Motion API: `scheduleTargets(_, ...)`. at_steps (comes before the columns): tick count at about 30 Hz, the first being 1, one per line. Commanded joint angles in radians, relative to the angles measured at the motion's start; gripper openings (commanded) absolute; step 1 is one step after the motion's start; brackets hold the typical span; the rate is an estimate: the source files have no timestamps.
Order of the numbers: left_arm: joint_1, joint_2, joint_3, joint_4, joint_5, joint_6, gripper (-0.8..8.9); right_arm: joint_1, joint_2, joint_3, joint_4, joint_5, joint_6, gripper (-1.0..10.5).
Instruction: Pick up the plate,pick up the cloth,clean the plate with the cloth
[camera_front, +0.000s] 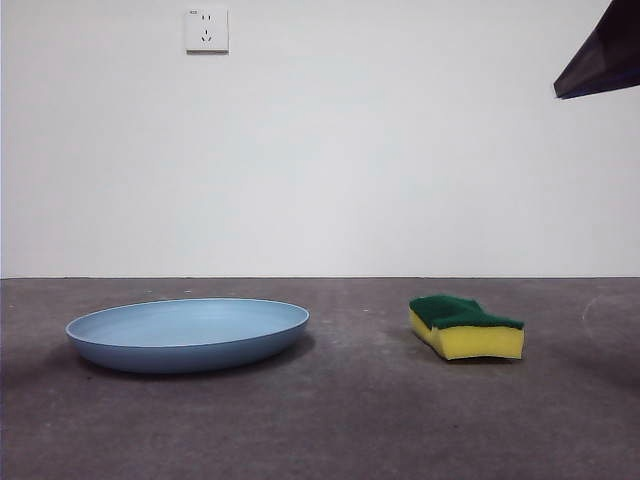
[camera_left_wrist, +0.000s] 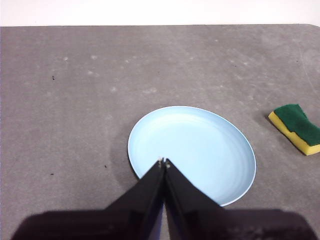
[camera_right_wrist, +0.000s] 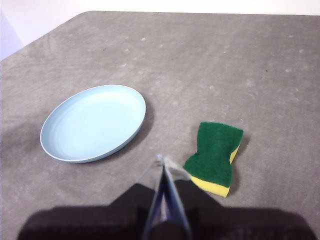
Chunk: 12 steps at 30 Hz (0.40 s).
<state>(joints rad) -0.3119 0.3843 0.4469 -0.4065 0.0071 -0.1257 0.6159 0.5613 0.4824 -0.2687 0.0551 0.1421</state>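
Observation:
The light-blue plate (camera_front: 188, 333) lies flat on the grey table at the left, empty. To its right, apart from it, rests the cloth (camera_front: 466, 326), a yellow sponge with a green scouring layer on top. My left gripper (camera_left_wrist: 163, 163) hangs high above the table, its jaws shut with nothing in them. High over the table, my right gripper (camera_right_wrist: 161, 161) is also shut and empty, near the cloth (camera_right_wrist: 215, 157) and right of the plate (camera_right_wrist: 94, 122). In the front view only one dark arm tip (camera_front: 603, 56) shows at the top right corner.
A white wall with a power socket (camera_front: 206, 30) stands behind the table. The table's far edge (camera_left_wrist: 160, 26) runs along that wall, and a rounded corner (camera_right_wrist: 75, 17) of the table shows in the right wrist view.

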Motion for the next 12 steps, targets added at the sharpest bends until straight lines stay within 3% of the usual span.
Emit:
scheduleTargets(1, -0.001, -0.002, -0.002, 0.001, -0.016, 0.049, -0.03, 0.000, -0.001, -0.007, 0.005, 0.003, 0.006, -0.1)
scheduleTargets(8, 0.084, -0.096, -0.010, 0.006, -0.052, 0.128, -0.03, 0.000, 0.000, -0.007, 0.004, 0.003, 0.006, -0.1)
scheduleTargets(12, 0.138, -0.147, -0.074, 0.089, -0.047, 0.177, -0.03, 0.000, -0.001, -0.007, 0.001, 0.003, 0.006, -0.1)
